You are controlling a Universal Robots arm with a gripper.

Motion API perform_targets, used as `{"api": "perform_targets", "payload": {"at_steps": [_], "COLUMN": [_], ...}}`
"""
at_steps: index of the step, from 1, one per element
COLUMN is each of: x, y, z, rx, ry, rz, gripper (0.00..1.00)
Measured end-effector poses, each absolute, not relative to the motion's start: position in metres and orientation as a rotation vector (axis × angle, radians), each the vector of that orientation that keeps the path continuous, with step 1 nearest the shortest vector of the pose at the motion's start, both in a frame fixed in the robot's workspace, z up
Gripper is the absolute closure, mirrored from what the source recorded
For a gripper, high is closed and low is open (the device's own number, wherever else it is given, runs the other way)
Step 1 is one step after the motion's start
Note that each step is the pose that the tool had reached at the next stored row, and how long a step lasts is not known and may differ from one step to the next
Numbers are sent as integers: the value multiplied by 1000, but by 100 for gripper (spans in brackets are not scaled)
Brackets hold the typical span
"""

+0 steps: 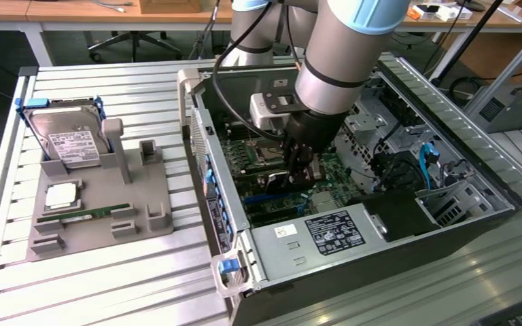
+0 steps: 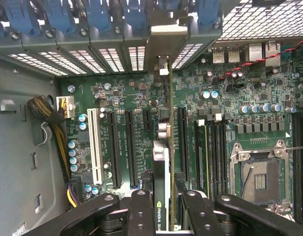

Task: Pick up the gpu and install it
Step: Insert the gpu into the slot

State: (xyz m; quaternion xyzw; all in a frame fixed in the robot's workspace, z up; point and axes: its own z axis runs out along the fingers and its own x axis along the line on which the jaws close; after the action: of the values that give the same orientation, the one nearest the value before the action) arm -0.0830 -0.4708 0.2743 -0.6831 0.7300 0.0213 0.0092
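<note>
Slatted metal table (image 1: 107, 285) bears the open computer case (image 1: 352, 288), where the gripper (image 1: 302, 173) clamps the gpu (image 2: 161, 169) edge-down just above the motherboard (image 2: 127, 88), long axis running 3-to-9 o'clock in the exterior view.

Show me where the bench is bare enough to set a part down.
Bare slatted table between the grey fixture and the near edge, and between the hard drive and the far edge. Crowded: inside the case, where the fingers hold the gpu over the motherboard.
</note>
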Motion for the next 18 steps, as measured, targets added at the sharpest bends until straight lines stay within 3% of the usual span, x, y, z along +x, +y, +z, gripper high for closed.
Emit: {"api": "perform_targets", "payload": {"at_steps": [18], "x": [-85], "y": [-470], "z": [274], "rx": [-2132], "ry": [2282], "rz": [66], "gripper": [73]}}
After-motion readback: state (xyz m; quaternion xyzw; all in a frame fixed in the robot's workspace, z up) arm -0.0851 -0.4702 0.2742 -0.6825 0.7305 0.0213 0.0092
